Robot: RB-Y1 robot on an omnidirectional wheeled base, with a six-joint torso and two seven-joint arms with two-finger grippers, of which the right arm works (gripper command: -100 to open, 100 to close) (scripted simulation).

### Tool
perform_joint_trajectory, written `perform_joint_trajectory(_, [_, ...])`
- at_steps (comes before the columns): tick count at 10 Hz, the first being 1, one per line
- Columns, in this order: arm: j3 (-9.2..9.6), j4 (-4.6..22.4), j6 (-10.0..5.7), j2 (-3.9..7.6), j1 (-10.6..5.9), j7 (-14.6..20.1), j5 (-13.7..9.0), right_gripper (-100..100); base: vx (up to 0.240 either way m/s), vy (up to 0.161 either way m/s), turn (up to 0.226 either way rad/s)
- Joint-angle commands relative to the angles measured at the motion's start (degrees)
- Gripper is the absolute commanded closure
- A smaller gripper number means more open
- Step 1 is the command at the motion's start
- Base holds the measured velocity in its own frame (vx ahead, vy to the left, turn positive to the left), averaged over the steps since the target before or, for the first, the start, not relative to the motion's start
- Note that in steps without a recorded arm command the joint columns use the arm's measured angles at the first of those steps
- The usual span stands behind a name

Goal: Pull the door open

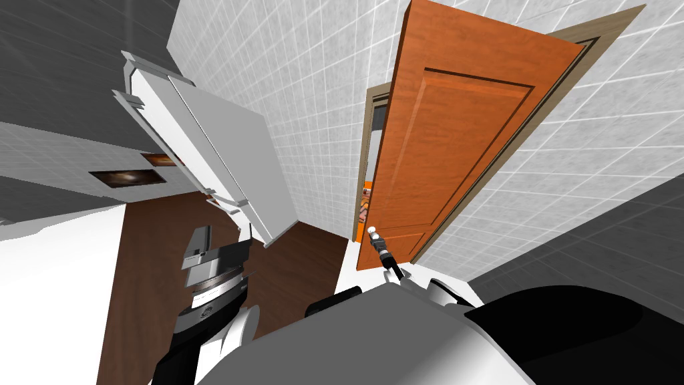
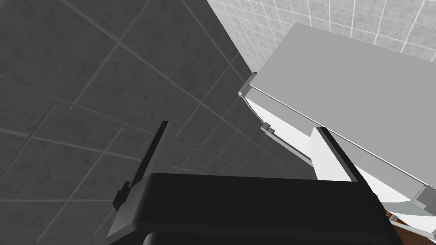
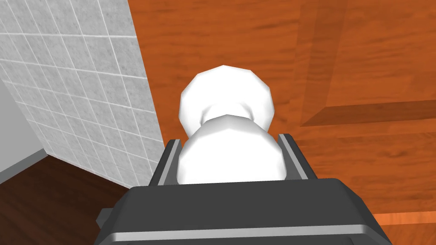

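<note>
An orange wooden panelled door [image 1: 461, 127] stands partly swung out of its tan frame [image 1: 366, 154] in a white tiled wall. Its white round knob [image 1: 373, 234] sits near the door's free edge. My right gripper [image 1: 377, 239] is shut on that knob [image 3: 230, 157], with the fingers [image 3: 168, 159] pressing both its sides, and the door panel [image 3: 362, 64] lies right behind. My left gripper [image 2: 238, 149] is open and holds nothing, off to the left by a white appliance [image 2: 353, 98].
A tall white fridge-like appliance [image 1: 207, 147] stands left of the doorway. Dark brown wood floor [image 1: 153, 267] lies below it. Through the door gap some orange objects [image 1: 365, 200] show. Tiled wall [image 3: 85, 85] borders the door's free edge.
</note>
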State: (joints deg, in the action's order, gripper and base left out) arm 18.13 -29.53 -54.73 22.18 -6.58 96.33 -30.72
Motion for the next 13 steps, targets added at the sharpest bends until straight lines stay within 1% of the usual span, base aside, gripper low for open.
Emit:
perform_joint_trajectory(1, [-0.05,-0.08,-0.18,-0.01,-0.03,0.03,-0.03,100,-0.011,0.002,-0.003])
perform_joint_trajectory(2, [-0.05,-0.08,-0.18,-0.01,-0.03,0.03,-0.03,100,0.0,0.0,0.0])
perform_joint_trajectory(3, [1.52,-0.28,-0.79,0.98,0.61,1.48,0.71,100,-0.132,-0.041,0.081])
perform_joint_trajectory(7, [5.08,-1.07,-2.83,3.47,1.83,5.02,2.39,100,-0.231,-0.058,0.087])
perform_joint_trajectory(9, [7.07,-1.52,-3.96,4.87,2.51,7.0,3.33,100,-0.22,-0.089,0.072])
perform_joint_trajectory(10, [7.81,-1.68,-4.38,5.38,2.76,7.73,3.68,100,-0.228,-0.091,0.08])
perform_joint_trajectory(11, [7.4,-1.89,-3.58,4.88,2.93,6.98,3.47,100,-0.102,-0.033,0.024])
perform_joint_trajectory(12, [8.45,-1.81,-5.07,5.69,3.82,8.15,4.1,100,-0.174,-0.051,0.155])
perform_joint_trajectory(13, [8.65,-1.8,-5.46,5.91,4.0,8.41,4.22,100,-0.214,-0.076,0.165])
